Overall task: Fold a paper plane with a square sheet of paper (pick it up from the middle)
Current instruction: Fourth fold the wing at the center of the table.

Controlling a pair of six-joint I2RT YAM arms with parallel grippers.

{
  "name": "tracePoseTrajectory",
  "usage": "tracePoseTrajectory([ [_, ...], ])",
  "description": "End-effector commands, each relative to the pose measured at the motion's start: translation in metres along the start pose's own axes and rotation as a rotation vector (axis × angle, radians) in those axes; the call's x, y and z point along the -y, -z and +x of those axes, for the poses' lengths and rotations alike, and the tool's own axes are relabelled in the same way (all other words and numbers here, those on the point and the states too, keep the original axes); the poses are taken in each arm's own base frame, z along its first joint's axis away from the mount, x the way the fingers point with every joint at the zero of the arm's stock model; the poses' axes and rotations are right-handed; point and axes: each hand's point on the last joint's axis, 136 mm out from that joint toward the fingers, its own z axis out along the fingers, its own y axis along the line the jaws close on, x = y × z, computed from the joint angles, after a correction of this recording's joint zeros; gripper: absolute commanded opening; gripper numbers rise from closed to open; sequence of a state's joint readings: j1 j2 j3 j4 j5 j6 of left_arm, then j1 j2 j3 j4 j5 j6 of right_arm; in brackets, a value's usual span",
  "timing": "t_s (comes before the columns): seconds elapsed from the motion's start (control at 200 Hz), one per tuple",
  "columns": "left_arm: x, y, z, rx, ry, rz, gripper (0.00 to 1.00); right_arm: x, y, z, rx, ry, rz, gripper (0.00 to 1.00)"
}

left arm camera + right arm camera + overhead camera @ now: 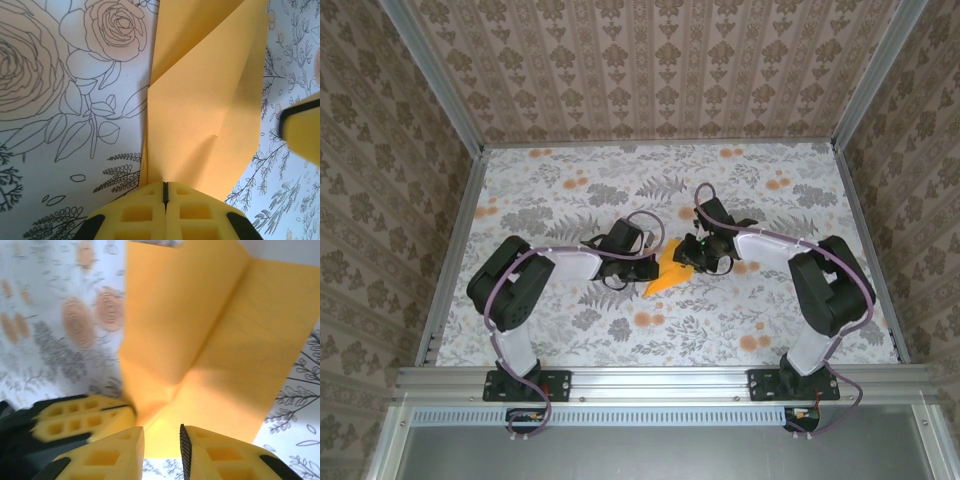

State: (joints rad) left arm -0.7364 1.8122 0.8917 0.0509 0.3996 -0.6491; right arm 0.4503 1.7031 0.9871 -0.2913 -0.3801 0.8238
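The orange-yellow square sheet of paper (668, 272) is folded into a creased, pointed shape and lies on the floral table between the two grippers. My left gripper (165, 192) is shut on the paper's (200, 100) near edge, at a crease. In the top view the left gripper (648, 266) is on the paper's left and the right gripper (690, 254) on its right. My right gripper (161, 440) stands open with a narrow gap, and the paper's (210, 340) lower edge lies just beyond its fingertips. The left gripper's fingers (80, 415) show at the left of the right wrist view.
The floral tablecloth (620, 190) covers the table inside a metal frame (450, 250), with patterned walls behind and at both sides. The two arms bend inward from their bases at the near edge.
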Motion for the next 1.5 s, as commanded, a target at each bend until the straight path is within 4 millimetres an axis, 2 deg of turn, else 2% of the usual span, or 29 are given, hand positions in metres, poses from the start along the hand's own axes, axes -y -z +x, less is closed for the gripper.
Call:
tracePoseTrajectory([
  [0.0, -0.019, -0.007, 0.020, -0.090, 0.012, -0.052, 0.00, -0.014, 0.005, 0.000, -0.016, 0.062, -0.039, 0.22],
  [0.27, -0.018, -0.006, 0.019, -0.094, 0.008, -0.053, 0.00, -0.030, -0.017, -0.005, -0.058, 0.103, -0.079, 0.17],
  [0.36, -0.017, -0.006, 0.019, -0.097, 0.009, -0.053, 0.00, -0.028, -0.024, -0.007, -0.065, 0.104, -0.074, 0.16],
  [0.565, -0.011, -0.003, 0.015, -0.094, 0.002, -0.043, 0.00, -0.003, -0.035, -0.007, -0.059, 0.078, 0.028, 0.15],
  [0.72, 0.002, 0.003, 0.004, -0.067, -0.014, -0.015, 0.00, 0.014, -0.037, -0.006, -0.045, 0.058, 0.088, 0.15],
  [0.86, 0.012, 0.008, -0.006, -0.044, -0.019, 0.011, 0.00, 0.021, -0.039, -0.005, -0.041, 0.044, 0.113, 0.14],
  [1.125, 0.031, 0.021, -0.019, 0.023, -0.026, 0.074, 0.09, 0.032, -0.040, -0.003, -0.031, 0.017, 0.148, 0.14],
  [1.285, 0.041, 0.027, -0.017, 0.059, -0.010, 0.135, 0.12, 0.033, -0.039, -0.004, -0.022, 0.008, 0.152, 0.14],
  [1.495, 0.049, 0.022, -0.003, 0.042, 0.003, 0.164, 0.15, 0.034, -0.040, -0.004, -0.025, 0.000, 0.156, 0.14],
])
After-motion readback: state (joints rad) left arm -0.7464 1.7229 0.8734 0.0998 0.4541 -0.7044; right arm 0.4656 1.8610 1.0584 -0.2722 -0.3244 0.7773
